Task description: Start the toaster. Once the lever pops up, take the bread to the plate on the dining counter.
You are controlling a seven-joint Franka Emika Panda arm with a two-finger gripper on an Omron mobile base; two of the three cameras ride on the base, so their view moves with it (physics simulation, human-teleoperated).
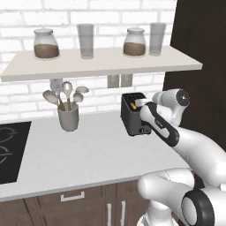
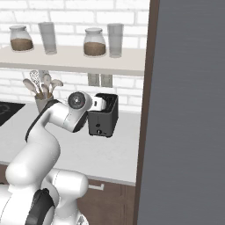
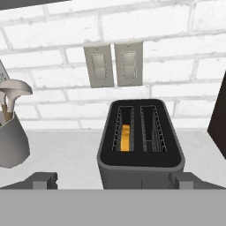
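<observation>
The dark grey toaster [image 1: 133,118] [image 2: 104,117] [image 3: 140,152] stands on the white counter against the brick wall. The bread [image 3: 126,137] sits low in its left slot and shows as an orange-yellow slice; the right slot holds nothing. My gripper [image 3: 114,180] hovers just in front of and above the toaster. It is open, one fingertip [image 3: 44,179] on each side of the toaster's front, with nothing between them. In the base views my white hand [image 1: 145,103] [image 2: 98,104] is over the toaster's top. The plate and the dining counter are out of view.
A grey utensil holder [image 1: 68,117] [image 3: 11,143] with spoons stands left of the toaster. Above is a shelf [image 1: 101,62] with jars and glasses. Two wall outlets [image 3: 114,64] sit behind the toaster. A black cooktop [image 1: 9,150] lies far left; a dark tall panel [image 2: 184,110] rises on the right.
</observation>
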